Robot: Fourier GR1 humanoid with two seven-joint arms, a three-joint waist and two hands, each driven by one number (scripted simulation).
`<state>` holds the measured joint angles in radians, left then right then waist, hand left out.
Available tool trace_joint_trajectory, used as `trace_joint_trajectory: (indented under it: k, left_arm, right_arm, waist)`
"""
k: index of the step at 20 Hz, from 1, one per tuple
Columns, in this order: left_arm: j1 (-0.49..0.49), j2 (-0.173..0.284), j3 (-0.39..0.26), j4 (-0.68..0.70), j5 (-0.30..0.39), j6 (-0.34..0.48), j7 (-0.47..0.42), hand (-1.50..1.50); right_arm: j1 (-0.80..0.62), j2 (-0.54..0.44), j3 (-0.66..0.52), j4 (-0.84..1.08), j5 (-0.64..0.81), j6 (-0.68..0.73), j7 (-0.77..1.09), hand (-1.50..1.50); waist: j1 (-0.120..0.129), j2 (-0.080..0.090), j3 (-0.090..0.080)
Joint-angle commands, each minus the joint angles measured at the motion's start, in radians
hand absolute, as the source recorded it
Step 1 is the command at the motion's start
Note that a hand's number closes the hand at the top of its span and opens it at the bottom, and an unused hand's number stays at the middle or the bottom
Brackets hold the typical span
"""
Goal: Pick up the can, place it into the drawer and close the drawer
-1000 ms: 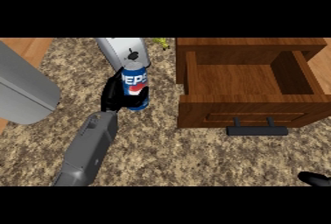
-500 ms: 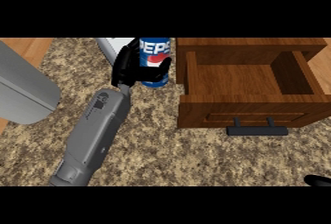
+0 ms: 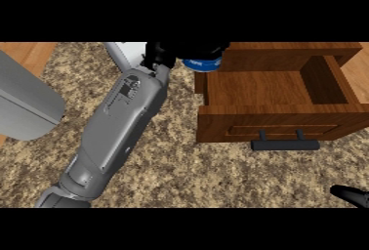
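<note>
left hand (image 3: pixel 169 50) curled round the can (image 3: pixel 202 64), at the drawer's (image 3: pixel 270 88) far-left corner | right hand (image 3: pixel 353 195) at near right edge, fingers cannot tell | step: carry right over the open drawer, clear the left wall, lower upright before releasing

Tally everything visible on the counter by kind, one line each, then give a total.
Cans: 1, the blue can, held by the left hand
Wooden drawers: 1, the open drawer with a dark handle
Grey appliances: 1, the grey object at the left edge
Robot hands: 2, counting the right hand at the lower right
Silver-white objects: 1, behind the left hand
Total: 6
</note>
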<state>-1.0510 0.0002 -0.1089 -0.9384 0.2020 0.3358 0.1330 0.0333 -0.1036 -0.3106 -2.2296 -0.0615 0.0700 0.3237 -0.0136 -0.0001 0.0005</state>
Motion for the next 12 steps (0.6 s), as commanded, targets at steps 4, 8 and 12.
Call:
trace_joint_trajectory:
  k: [4,8,12]
  left_arm:
    - [-0.206,0.000,-0.004,0.158,0.018,0.044,0.043,1.50]
    - [-0.301,0.000,-0.062,0.236,0.082,0.104,0.074,1.50]
    - [-0.407,0.000,-0.054,0.354,0.103,0.108,0.043,1.50]
  right_arm:
    - [0.044,0.028,0.031,-0.078,0.014,-0.009,0.032,-1.50]
    - [0.018,0.000,0.033,-0.087,-0.007,0.009,0.058,-1.50]
    - [0.012,-0.020,-0.014,-0.058,-0.048,0.020,0.044,-1.50]
  waist:
    - [-0.015,0.003,0.000]
    - [-0.028,0.005,0.000]
    - [-0.045,0.009,0.001]
